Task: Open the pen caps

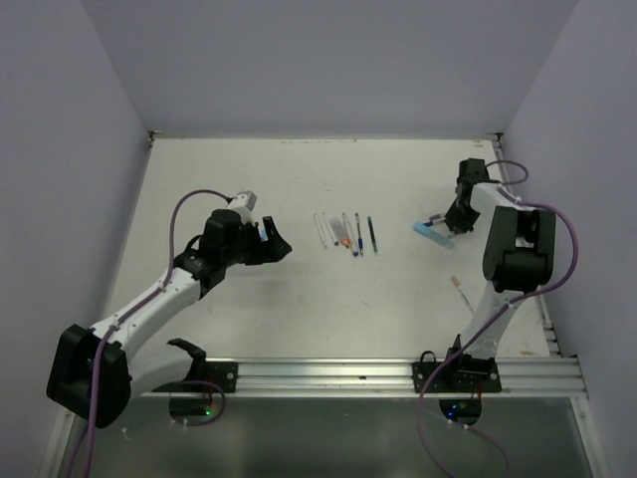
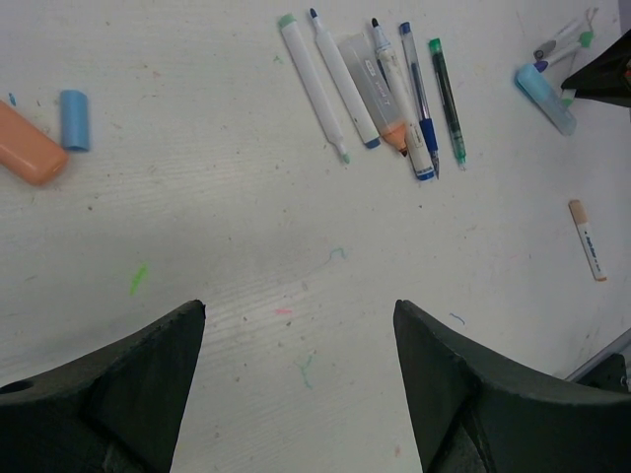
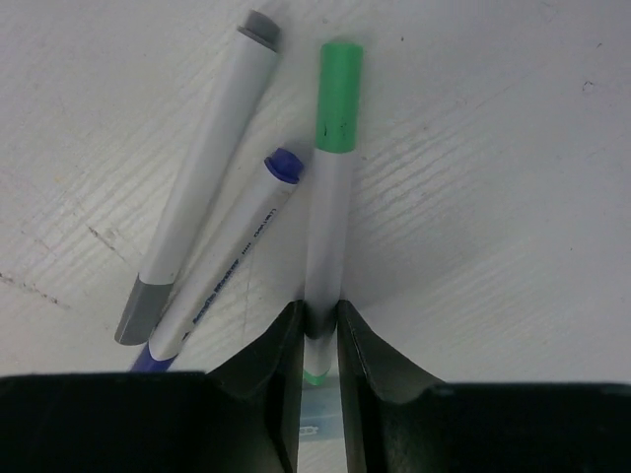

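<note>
Right pincer (image 3: 317, 307) pinching green-capped pen (image 3: 330, 217), lower end partly hidden; left pincer (image 2: 299, 305) spread.

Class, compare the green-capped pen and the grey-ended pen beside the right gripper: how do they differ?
The green-capped pen is pinched in the right gripper; the grey-ended pen lies free. The green-capped pen's cap is green; the grey-ended pen's ends are grey. Both have white barrels.

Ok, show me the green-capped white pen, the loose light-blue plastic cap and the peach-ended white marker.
green-capped white pen (image 3: 330, 212), right wrist view, white barrel.
loose light-blue plastic cap (image 2: 74, 120), left wrist view, its middle.
peach-ended white marker (image 2: 590, 244), left wrist view, white barrel.
</note>
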You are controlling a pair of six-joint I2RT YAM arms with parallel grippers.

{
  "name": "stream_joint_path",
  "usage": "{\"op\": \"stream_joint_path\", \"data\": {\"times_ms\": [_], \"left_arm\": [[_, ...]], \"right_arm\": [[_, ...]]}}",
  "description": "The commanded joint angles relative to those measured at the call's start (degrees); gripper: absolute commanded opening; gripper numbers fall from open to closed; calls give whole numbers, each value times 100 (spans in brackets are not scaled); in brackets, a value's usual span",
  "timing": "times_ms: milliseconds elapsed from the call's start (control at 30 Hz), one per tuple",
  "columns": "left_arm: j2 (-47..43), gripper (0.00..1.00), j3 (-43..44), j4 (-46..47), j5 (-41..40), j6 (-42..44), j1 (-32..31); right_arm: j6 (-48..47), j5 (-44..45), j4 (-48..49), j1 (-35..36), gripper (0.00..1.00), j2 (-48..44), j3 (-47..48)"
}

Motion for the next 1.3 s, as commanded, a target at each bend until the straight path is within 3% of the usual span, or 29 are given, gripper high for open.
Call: {"op": "stream_joint_path", "data": {"times_ms": [0,200,500,733,967,1267], "left_arm": [[-130,81,-30,30,179,125,-23],[-182,80,67,-128,329,152,-32],[-543,80,242,-787,417,213,-32],[-841,80,366,-692,540,-32,-32],[-991,81,357,-647,470,-349,-32],[-658,81,348,-349,285,-717,-32]], "right_arm": [[65,204,-11,-24,21,-126,-347],[179,257,235,-24,0,-547,-980],[337,362,420,-24,0,-1637,-1693],[-330,302,-62,28,0,-2350,-1053],[-366,-357,173,1354,0,-2746,-849],[-453,-2054,955,3595,0,-2491,-1130]]}}
